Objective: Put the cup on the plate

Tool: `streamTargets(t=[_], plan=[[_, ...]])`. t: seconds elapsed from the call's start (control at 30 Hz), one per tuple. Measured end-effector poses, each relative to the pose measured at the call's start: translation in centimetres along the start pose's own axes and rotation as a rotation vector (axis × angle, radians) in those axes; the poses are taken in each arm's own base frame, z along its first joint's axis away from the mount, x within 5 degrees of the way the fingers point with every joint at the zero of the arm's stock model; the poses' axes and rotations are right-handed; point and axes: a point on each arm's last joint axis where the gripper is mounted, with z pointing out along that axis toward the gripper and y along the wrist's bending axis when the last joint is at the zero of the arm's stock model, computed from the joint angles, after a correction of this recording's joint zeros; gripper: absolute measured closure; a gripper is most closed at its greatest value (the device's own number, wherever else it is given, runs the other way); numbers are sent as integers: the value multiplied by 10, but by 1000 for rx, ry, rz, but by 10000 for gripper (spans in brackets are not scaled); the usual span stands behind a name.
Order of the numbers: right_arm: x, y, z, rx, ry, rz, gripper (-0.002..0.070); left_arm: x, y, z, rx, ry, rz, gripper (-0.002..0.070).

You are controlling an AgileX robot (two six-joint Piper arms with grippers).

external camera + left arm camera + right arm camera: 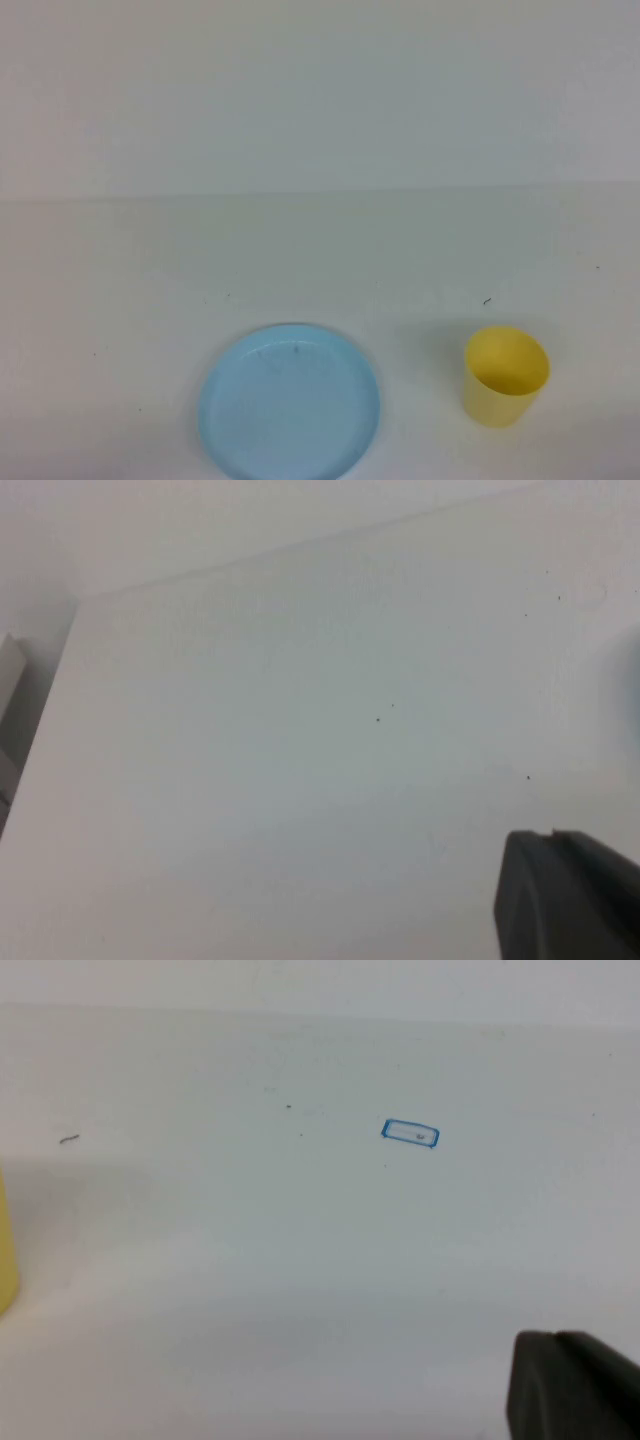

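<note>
The yellow cup (505,376) stands upright on the white table at the front right. The light blue plate (290,402) lies flat to its left, apart from it, with nothing on it. Neither gripper shows in the high view. In the left wrist view my left gripper (552,836) is a dark tip with its fingers together, holding nothing, over bare table. In the right wrist view my right gripper (555,1336) is likewise shut and holds nothing; a sliver of the cup (5,1250) shows at the frame edge, well apart from it.
A small blue rectangle mark (410,1134) is drawn on the table. A dark speck (487,301) lies just behind the cup. The table's corner and side edge (70,630) show in the left wrist view, with a grey object (10,680) beyond.
</note>
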Motion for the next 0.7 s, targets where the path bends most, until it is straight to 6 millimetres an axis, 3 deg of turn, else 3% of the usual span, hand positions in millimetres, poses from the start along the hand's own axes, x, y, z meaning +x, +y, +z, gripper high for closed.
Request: streamTargets(t=[0.27,0.47,0.7], plan=[[0,0,0,1,0,-2,675,-1,1,0,-13,-10,25,675],[-2,0,0,0,-17,-3,675,-15,5,-1,-55,-162,32,675],[-25,2,-3,-20,-277,-5,675,-32,9,-6,-101,-354,4,675]])
